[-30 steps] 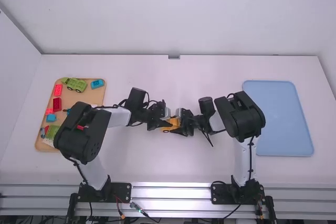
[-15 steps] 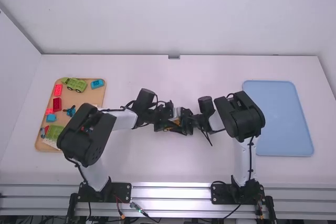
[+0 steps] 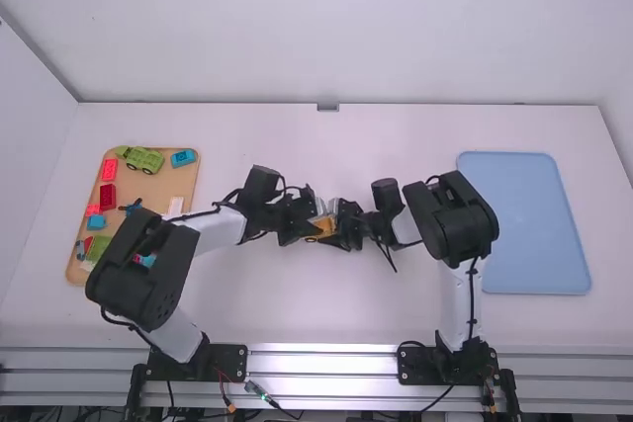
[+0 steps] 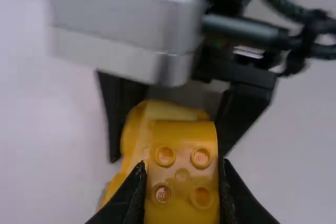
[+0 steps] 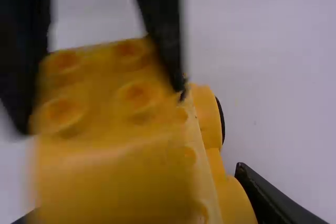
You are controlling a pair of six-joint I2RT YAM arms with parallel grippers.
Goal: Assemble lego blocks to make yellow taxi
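Landmark = tan wooden tray (image 3: 188,185), left side of the white table (image 3: 247,308).

Left gripper (image 3: 311,231): well apart from the tray, to its right, around mid-table. Jaws clenched on a yellow plastic block with round studs (image 4: 182,175) – one finger against each side, studs visible in both wrist views.

Right gripper (image 3: 343,232): just beyond the left one, further out from the tray. Jaws grasping a long yellow toy-car base (image 5: 211,116), also studded, with a black wheel (image 5: 221,123) at its side. Fingers flank it in the left wrist view.

So both task parts sit to the right of the tray, between the two grippers. Block overlaps base in both wrist views; can't tell if they touch or are seated.

In the tray: green toy truck (image 3: 144,160) at the far end, light blue block (image 3: 184,157) beside it at the far right corner. Down the tray's left side – bright red block (image 3: 109,170), dark red block (image 3: 107,196), small pinkish-red block (image 3: 93,210), blue block (image 3: 96,222). Blue propeller-shaped piece (image 3: 132,207) near tray middle. Green piece (image 3: 98,245) toward the near end, partly behind the left arm. White piece (image 3: 176,207) at the tray's right edge.

Light blue plastic tray (image 3: 529,224): opposite side of the table from the tan one.
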